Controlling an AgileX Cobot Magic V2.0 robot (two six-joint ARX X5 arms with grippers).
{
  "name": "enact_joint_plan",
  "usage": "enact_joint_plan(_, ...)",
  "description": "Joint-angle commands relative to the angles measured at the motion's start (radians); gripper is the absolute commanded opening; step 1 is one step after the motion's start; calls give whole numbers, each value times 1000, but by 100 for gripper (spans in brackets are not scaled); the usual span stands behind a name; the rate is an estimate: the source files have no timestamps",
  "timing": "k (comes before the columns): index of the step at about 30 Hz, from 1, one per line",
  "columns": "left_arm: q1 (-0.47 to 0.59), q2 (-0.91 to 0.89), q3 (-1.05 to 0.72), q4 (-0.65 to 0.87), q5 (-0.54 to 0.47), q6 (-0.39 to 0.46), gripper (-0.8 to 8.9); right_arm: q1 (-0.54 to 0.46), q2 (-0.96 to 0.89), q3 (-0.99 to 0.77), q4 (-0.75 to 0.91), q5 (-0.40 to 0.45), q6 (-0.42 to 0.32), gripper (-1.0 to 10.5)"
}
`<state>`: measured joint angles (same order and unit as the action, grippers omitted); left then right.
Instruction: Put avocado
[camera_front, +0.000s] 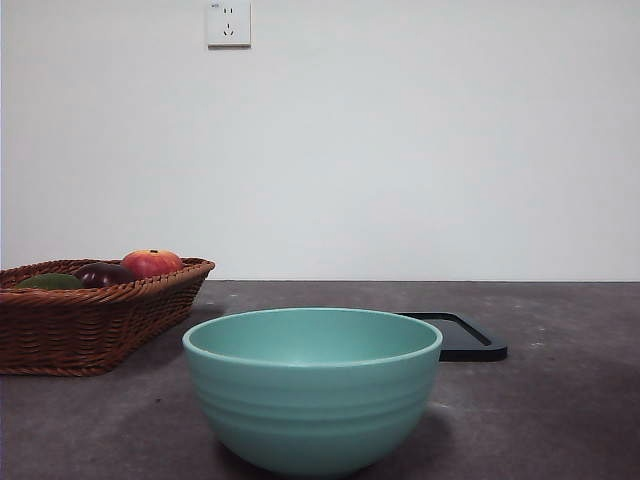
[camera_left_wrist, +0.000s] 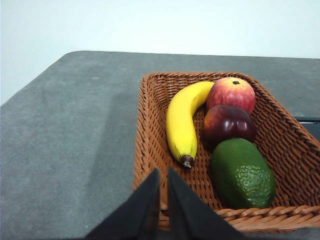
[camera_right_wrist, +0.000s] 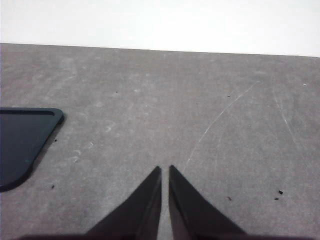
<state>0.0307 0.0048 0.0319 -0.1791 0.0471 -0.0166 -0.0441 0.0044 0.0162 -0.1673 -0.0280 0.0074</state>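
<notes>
- Avocado (camera_left_wrist: 242, 174) lies in the wicker basket (camera_left_wrist: 150, 145), at the near end of it, touching the dark purple fruit (camera_left_wrist: 228, 124). Beyond that sits the red apple (camera_left_wrist: 231, 93); a banana (camera_left_wrist: 182, 122) lies alongside all three.
- From the front view only a sliver of the avocado (camera_front: 50, 282) shows over the basket rim (camera_front: 100, 320), next to the purple fruit (camera_front: 103, 273) and the apple (camera_front: 152, 262).
- My left gripper (camera_left_wrist: 162, 175) hangs above the near rim of the basket, jaws drawn almost together with just a thin slit between them, holding nothing. The avocado sits off to one side of my line, not under the jaws.
- My right gripper (camera_right_wrist: 165, 172) waits over bare table, jaws likewise nearly closed and empty, the black tray (camera_right_wrist: 20, 145) off to its side.
- A teal bowl (camera_front: 312, 385) stands empty in front, the tray (camera_front: 470, 338) just behind it.
- Step, as I judge it: the very start; approach not yet made, nothing grasped.
- Next move calls for: spreading my left jaws wide enough for the avocado's girth, shifting sideways over it, descending across its short axis.
- Risk: nudging the purple fruit, or catching the basket wall on the way down.
- Destination is unstated; the bowl seems likeliest.
</notes>
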Motion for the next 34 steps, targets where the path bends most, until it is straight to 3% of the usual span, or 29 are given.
enact_joint_plan(1,1,-2,-20,-7,-5,-3,24,2,-1,-5,12,2,11,21)
enact_joint_plan(6,1,-2,-20,-6,5,-3,15,2,-1,-5,17,1,28,22)
enact_joint_plan(11,1,-2,-10,-8,6,-6,15,2,-1,-3,25,-6,146,15)
enact_joint_plan(15,1,-1,48,-8,6,-101,15,3,0,16,24,-12,259,13)
enact_joint_plan(23,1,71,257,-23,8,-164,15,3,21,187,-45,-35,406,12)
enact_joint_plan(28,1,181,409,-98,39,-164,15,3,87,338,-143,-55,403,12)
enact_joint_plan(34,1,323,583,-150,126,-172,15,3,221,513,-274,-124,333,12)
